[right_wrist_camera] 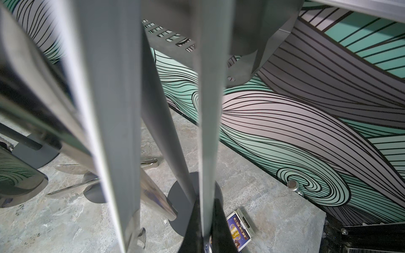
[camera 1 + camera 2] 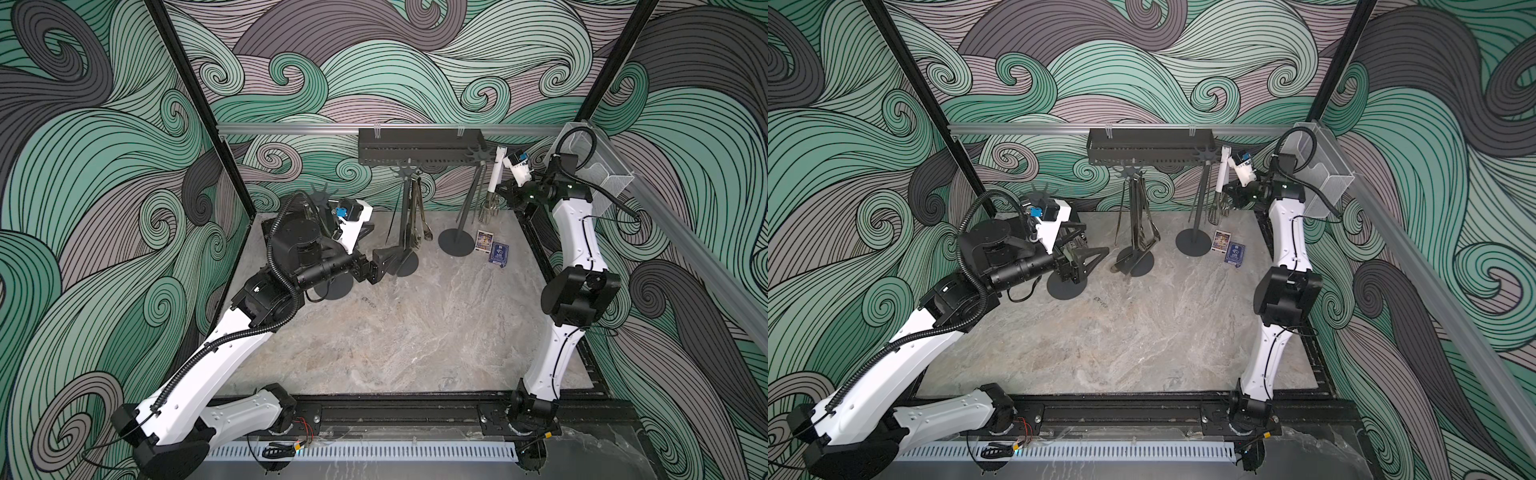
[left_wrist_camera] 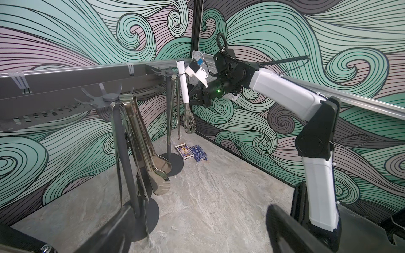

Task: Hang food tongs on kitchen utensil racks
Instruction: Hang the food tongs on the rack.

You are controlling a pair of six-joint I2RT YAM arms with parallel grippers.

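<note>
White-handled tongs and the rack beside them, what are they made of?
White-handled tongs: handle looks like matte white plastic or silicone; slotted head shiny, likely steel. Rack: even matte dark grey without glare, probably painted or coated metal.

The left rack (image 2: 324, 195), a dark grey pole with a star-shaped crown of prongs and a round disc foot, shows only its crown and foot in both top views. The middle rack (image 2: 404, 216), of the same build, stands upright on the desk (image 2: 415, 340). It carries several steel and bronze-toned tongs (image 3: 140, 140) that hang tips down, spoon ends near its foot. The right rack (image 2: 467, 208) has thin steel tongs (image 3: 176, 105) hanging beside its pole. The white-handled tongs (image 3: 183, 83) stand nearly upright just beside that crown, slotted steel head down, pinched by the right hand (image 3: 192, 99). Whether they hook a prong cannot be told.
</note>
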